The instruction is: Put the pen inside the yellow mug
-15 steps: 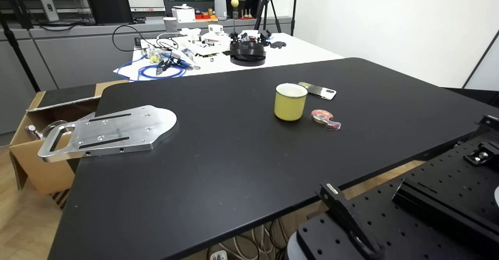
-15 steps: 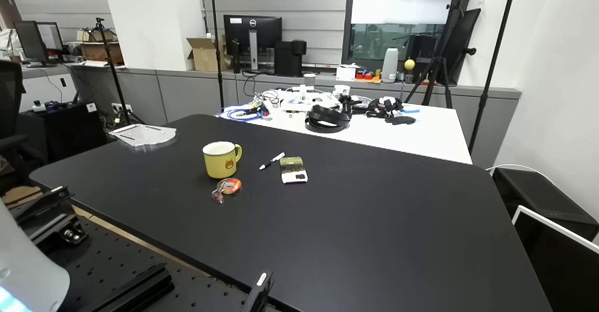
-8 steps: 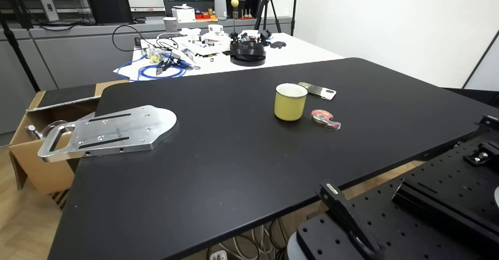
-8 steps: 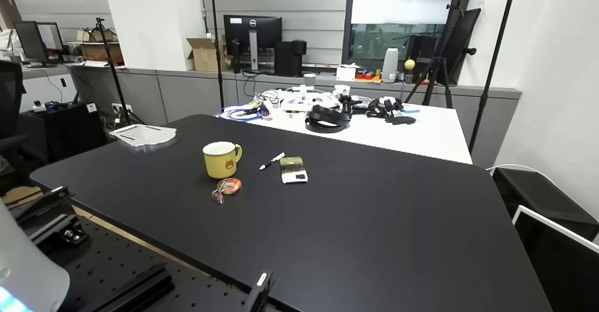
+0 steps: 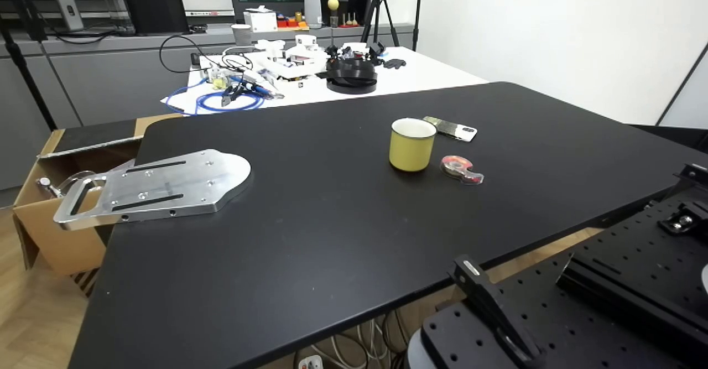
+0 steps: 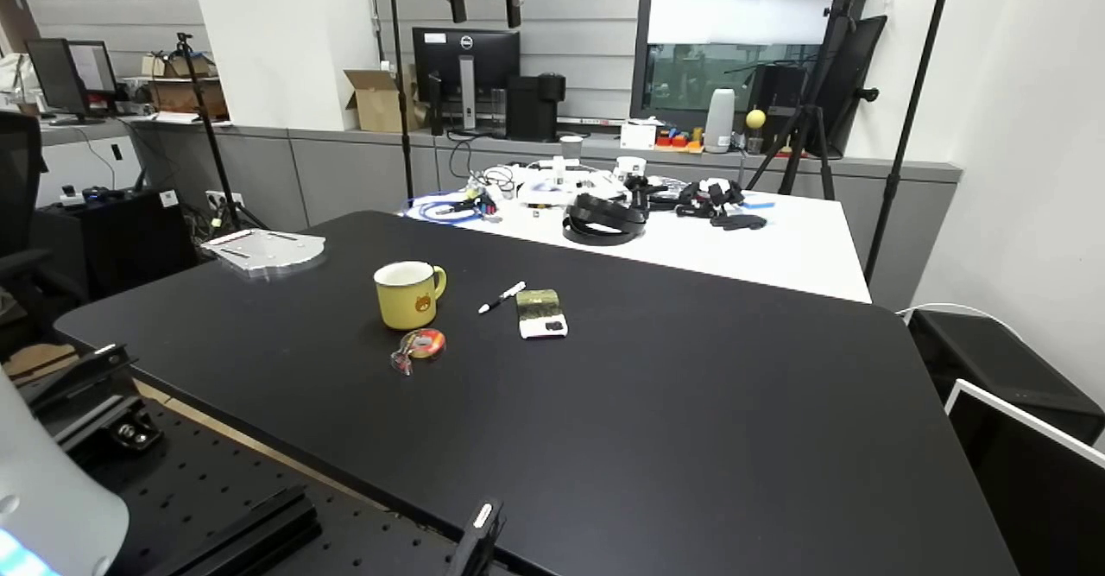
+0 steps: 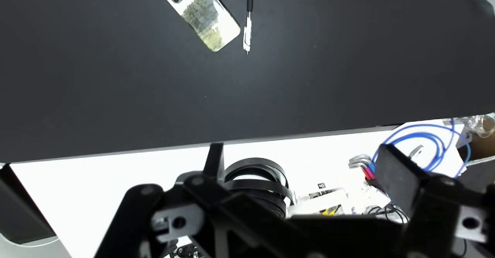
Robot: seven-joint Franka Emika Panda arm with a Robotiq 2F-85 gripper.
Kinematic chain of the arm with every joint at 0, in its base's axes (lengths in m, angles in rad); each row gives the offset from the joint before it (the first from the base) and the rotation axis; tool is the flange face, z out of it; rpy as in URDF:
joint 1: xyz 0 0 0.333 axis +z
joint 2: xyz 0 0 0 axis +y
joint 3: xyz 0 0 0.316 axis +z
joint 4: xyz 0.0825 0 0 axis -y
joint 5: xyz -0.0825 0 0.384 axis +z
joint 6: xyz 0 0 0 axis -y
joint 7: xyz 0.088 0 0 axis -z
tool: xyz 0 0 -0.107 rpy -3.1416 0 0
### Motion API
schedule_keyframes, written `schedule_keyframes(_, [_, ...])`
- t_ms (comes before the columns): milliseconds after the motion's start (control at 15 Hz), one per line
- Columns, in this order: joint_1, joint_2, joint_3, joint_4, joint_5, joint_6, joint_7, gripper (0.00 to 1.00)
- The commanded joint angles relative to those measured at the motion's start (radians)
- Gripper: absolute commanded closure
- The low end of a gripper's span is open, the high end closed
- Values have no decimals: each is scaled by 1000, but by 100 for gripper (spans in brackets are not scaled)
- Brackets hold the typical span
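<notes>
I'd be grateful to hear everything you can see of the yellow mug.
The yellow mug is squat and cylindrical, looking like enamel, with a white inside, a loop handle towards the pen and a small brown animal face on its wall. It stands upright on the black table, apparently touching nothing else; the tape dispenser lies near but apart. Its inner bottom is hidden.
</notes>
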Motion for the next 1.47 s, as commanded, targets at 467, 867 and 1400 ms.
schedule_keyframes(467, [5, 371, 8, 170, -72, 59, 54, 0])
schedule_keyframes(867, [-4, 369, 15, 145, -58, 79, 14, 0])
schedule_keyframes(1400, [5, 419, 16, 166, -66, 119, 38, 0])
